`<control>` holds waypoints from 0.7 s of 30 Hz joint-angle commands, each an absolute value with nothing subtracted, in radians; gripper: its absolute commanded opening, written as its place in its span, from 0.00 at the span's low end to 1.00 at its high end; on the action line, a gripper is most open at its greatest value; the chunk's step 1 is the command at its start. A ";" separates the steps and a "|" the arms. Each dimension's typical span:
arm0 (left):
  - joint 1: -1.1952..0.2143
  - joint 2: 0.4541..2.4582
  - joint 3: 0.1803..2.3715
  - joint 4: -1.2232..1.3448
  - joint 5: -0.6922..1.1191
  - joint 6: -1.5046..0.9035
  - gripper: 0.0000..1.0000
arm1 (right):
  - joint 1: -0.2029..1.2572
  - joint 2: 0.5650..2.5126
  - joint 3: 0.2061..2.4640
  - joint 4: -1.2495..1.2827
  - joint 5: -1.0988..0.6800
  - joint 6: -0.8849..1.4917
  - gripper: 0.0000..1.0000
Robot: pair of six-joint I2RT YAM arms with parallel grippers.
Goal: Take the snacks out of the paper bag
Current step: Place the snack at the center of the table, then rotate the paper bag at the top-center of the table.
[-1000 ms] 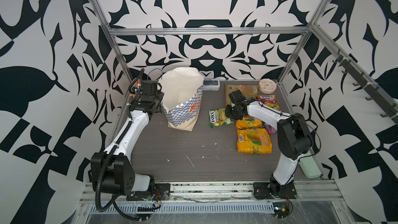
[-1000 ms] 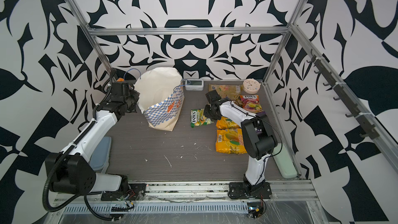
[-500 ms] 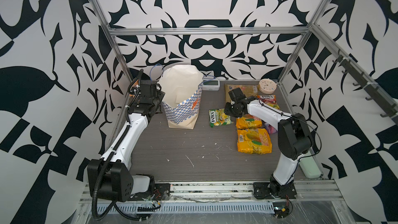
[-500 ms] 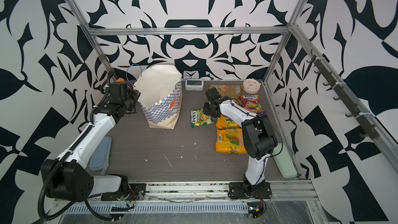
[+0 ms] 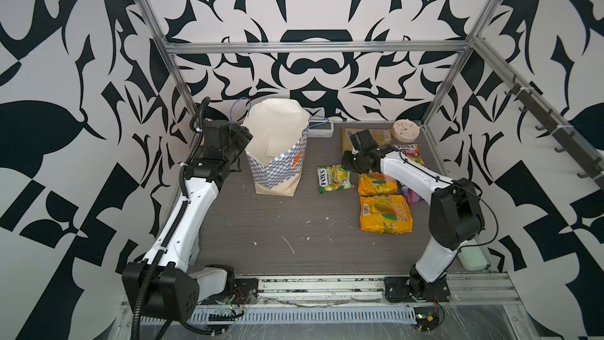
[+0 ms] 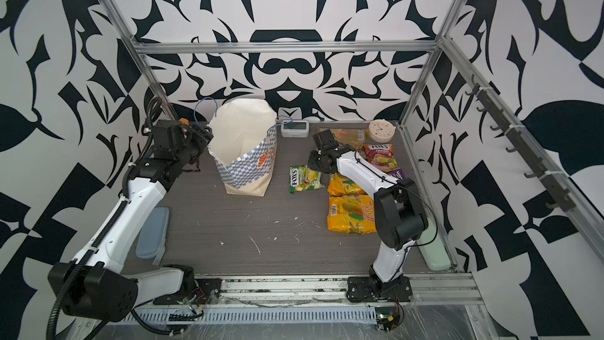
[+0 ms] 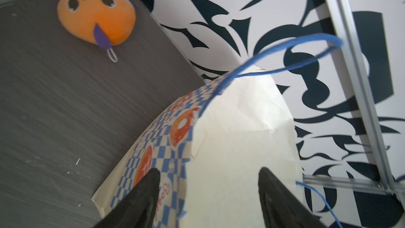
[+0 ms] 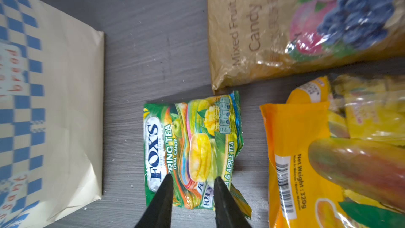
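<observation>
Beside one paper bag point(image 5: 277, 171), six snacks point(image 5: 385, 214)

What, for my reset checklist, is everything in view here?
paper bag: 1, white with blue checks, upright at back left
gold packet: 1, gold, flat by back wall
green FOX'S packet: 1, green, right of the bag
red-pink FOX'S packet: 1, red-pink, near the clock
orange-yellow packets: 2, orange-yellow, right side, one behind the other
purple packet: 1, purple, partly under right arm
clock: 1, cream, back right corner
display unit: 1, white, behind the bag
plush toy: 1, orange, back left corner
blue pad: 1, blue, left edge
green pad: 1, pale green, right edge
table: 1, dark grey
left gripper: 1, black, open at bag's rim
right gripper: 1, black, open over green FOX'S packet
</observation>
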State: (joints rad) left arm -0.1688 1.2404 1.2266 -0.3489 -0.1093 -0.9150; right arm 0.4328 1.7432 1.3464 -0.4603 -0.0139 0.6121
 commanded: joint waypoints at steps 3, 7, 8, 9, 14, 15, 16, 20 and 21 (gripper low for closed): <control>-0.170 1.158 1.292 -0.280 -0.005 -0.633 0.78 | 0.438 1.667 1.345 -0.384 0.022 0.566 0.36; -0.124 1.045 1.215 -0.137 -0.073 -0.533 0.81 | 0.438 1.581 1.283 -0.288 0.025 0.489 0.46; -0.087 1.027 1.198 -0.110 -0.075 -0.535 0.80 | 0.439 1.554 1.265 -0.268 0.039 0.469 0.52; -0.056 1.015 1.177 -0.094 -0.083 -0.540 0.79 | 0.438 1.527 1.244 -0.245 0.053 0.456 0.58; 0.150 1.003 1.073 -0.155 -0.136 -0.690 0.74 | 0.437 1.375 1.137 -0.143 0.146 0.367 0.72; 0.195 1.017 1.049 -0.160 -0.107 -0.715 0.72 | 0.437 1.350 1.111 -0.118 0.172 0.365 0.72; 0.249 1.047 1.027 -0.171 -0.063 -0.759 0.68 | 0.437 1.322 1.073 -0.078 0.213 0.363 0.72; 0.335 1.237 0.958 -0.114 0.150 -0.859 0.52 | 0.436 1.247 0.946 0.033 0.325 0.386 0.72; 0.333 1.298 0.965 -0.108 0.188 -0.855 0.51 | 0.435 1.243 0.934 0.042 0.325 0.390 0.72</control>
State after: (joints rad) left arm 0.3294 1.1938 0.9936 -0.1146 0.0296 -0.7811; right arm 0.4343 1.2613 0.9749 -0.0689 0.2249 0.4019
